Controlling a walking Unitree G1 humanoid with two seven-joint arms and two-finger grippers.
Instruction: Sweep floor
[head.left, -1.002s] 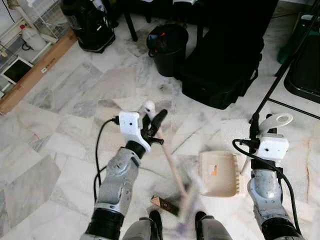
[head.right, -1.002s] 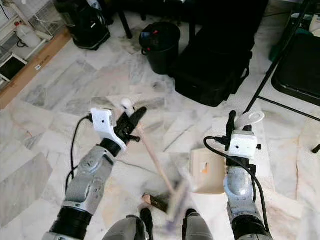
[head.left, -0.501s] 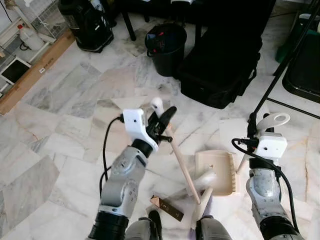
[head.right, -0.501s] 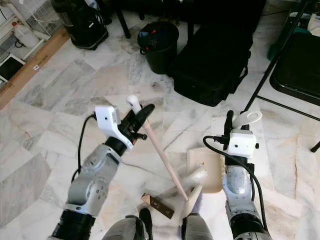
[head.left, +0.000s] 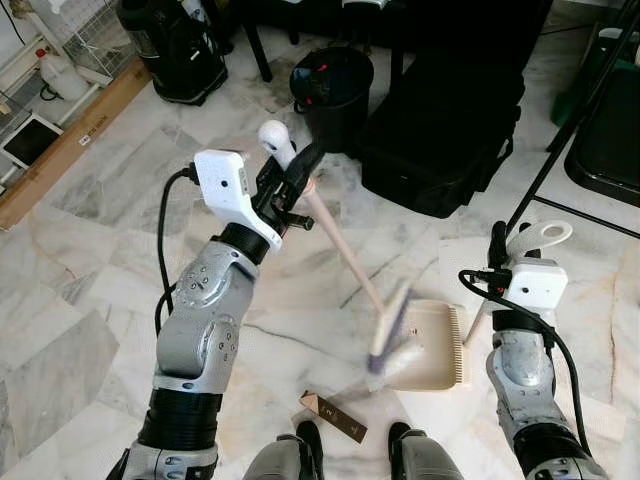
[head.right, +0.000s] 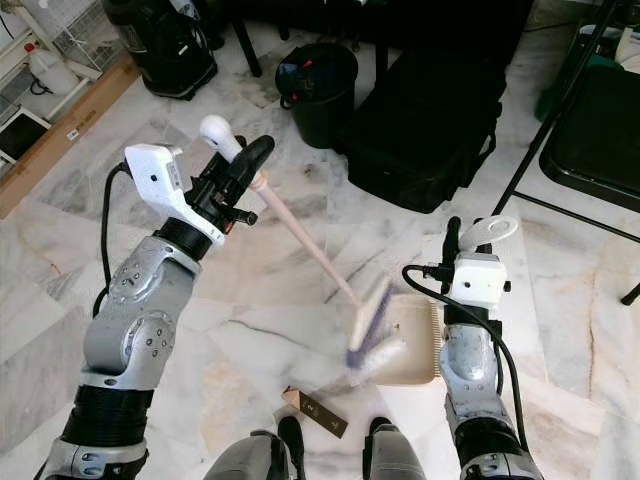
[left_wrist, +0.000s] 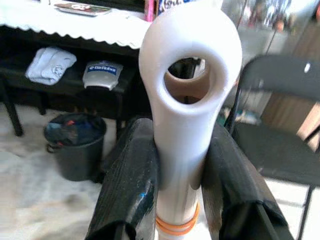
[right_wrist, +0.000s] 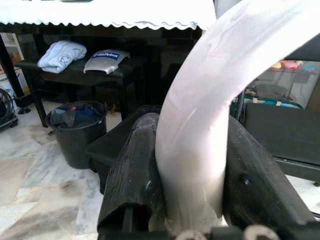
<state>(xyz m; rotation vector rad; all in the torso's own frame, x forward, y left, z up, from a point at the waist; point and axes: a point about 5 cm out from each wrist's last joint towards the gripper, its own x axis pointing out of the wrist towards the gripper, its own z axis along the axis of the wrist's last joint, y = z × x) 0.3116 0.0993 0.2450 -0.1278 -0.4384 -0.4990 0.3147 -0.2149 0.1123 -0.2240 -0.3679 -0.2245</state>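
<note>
1. Since half a second ago, the left gripper (head.left: 292, 182) has risen toward the upper centre of the frame, swinging the broom (head.left: 345, 262) so its blurred head now sits at the dustpan's (head.left: 436, 345) near edge.
2. Both grippers are clamped: the left on the broom's white handle end, the right gripper (head.left: 503, 250) on the dustpan's handle, probably holding the pan flat to catch debris.
3. A brown scrap (head.left: 333, 416) lies at lower centre, near the robot's feet, unswept.
4. Wrist views show the finger pads (left_wrist: 131, 180) pinching each handle; the head views show the marble floor (head.left: 110, 260) and black bin (head.left: 331, 88) at top centre.
</note>
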